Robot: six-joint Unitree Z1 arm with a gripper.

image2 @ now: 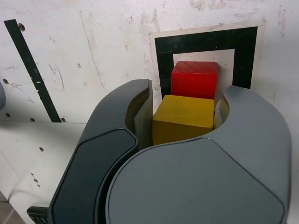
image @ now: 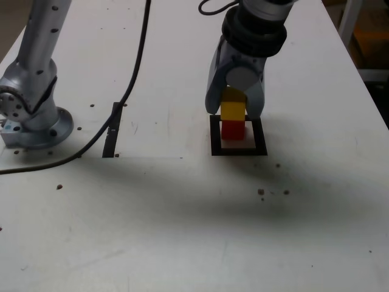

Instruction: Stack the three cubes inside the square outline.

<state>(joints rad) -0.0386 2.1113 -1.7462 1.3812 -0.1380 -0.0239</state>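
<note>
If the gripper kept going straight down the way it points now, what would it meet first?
The gripper points down, shut on the yellow cube. That cube would meet the red cube first, standing inside the square outline. In the exterior view they look touching or nearly so; the gap is hard to judge.

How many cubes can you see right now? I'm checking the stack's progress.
2. The red cube sits inside the square outline; the yellow cube is on top of it, in the gripper. No green cube is visible; it may be hidden.
</note>
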